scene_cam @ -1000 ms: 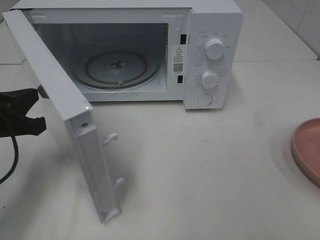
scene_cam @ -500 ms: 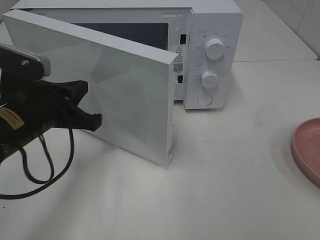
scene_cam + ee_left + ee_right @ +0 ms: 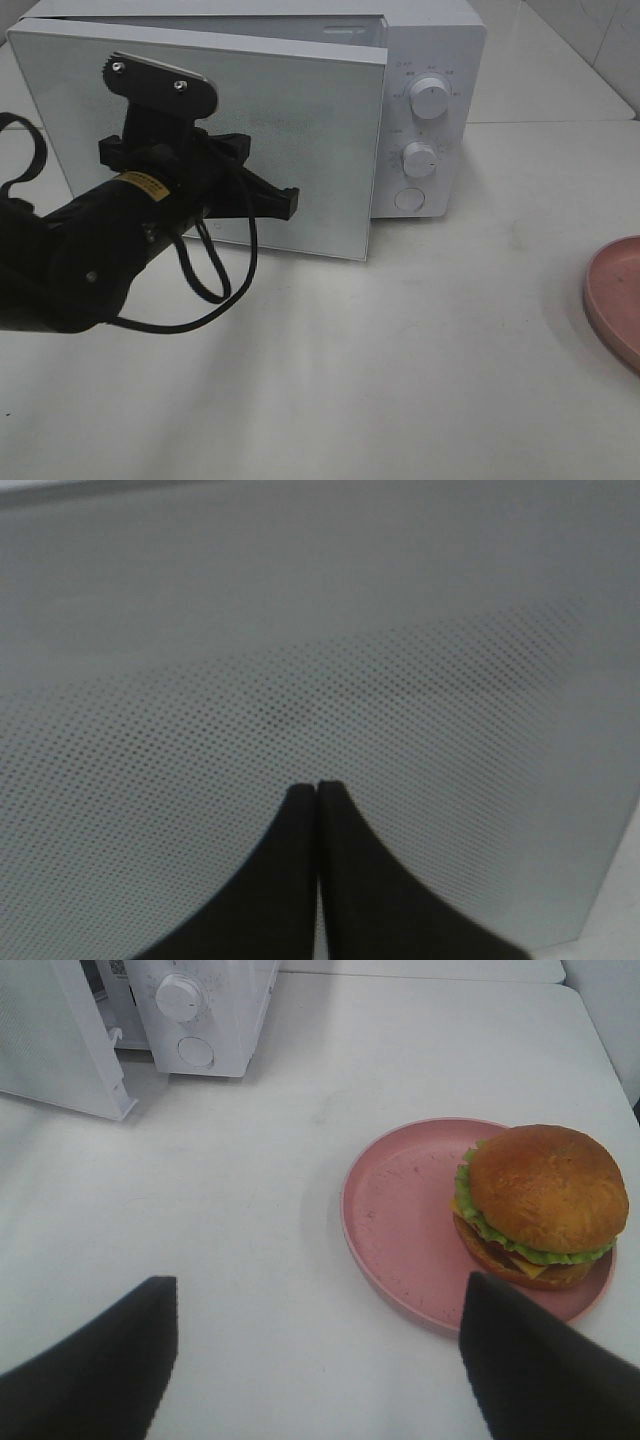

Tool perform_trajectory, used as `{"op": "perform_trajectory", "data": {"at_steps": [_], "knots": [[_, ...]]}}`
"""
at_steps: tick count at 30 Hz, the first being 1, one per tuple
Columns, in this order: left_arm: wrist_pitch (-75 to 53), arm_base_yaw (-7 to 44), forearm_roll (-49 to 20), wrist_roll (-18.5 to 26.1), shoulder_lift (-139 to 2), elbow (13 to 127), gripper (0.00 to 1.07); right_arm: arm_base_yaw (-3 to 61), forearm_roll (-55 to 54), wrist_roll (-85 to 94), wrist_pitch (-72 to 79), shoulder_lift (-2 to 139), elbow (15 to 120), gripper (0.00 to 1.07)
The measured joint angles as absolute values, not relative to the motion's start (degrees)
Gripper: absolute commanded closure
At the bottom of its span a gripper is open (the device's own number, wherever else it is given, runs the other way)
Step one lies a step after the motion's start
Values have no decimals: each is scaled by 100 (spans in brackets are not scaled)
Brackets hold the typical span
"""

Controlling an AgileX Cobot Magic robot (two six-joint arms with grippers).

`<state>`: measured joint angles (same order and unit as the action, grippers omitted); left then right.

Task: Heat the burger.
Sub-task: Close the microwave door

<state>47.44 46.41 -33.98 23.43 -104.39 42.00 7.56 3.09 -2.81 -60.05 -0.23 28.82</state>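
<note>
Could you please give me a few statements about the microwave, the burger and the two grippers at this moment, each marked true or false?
1. The tall burger with the orange-brown bun and green lettuce sits inside the white microwave. False: it sits on the round pink plate on the white table.
2. The left gripper is shut, its tips against the white dotted microwave door. True.
3. The right gripper is closed on the burger. False: it is open and holds nothing, with the plate in front of it.
4. The microwave door is latched shut. False: it stands slightly ajar.
5. The microwave has two round knobs above a round button. True.
</note>
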Motion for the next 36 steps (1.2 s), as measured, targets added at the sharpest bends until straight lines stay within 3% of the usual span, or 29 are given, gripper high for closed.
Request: {"op": "perform_trajectory", "data": {"at_steps": [6,8,11,13,16,24,36], "knots": [[4435,4710,-3902,2888,-10726,4905,106,756,309,-281,-6005,-23,2882,32],[4246,4710,-4286,3254,-10921,5340,106,756,309,-281,-6005,-23,2882,32],[4200,4710,-4418,3380,-10972,5455,106,756,309,-281,-6005,-23,2882,32],[4188,4710,-4922,3879,-11161,5827,106,756,309,-281,-6005,-23,2882,32],[4142,4710,-5243,4171,-11264,6039,106,756,309,-281,-6005,-23,2882,32],[3713,4778,-5420,4452,-11522,6515,106,756,309,-281,-6005,-23,2882,32],[2997,4572,-5414,4526,-11929,7128,106,756,309,-281,-6005,-23,2882,32]]}}
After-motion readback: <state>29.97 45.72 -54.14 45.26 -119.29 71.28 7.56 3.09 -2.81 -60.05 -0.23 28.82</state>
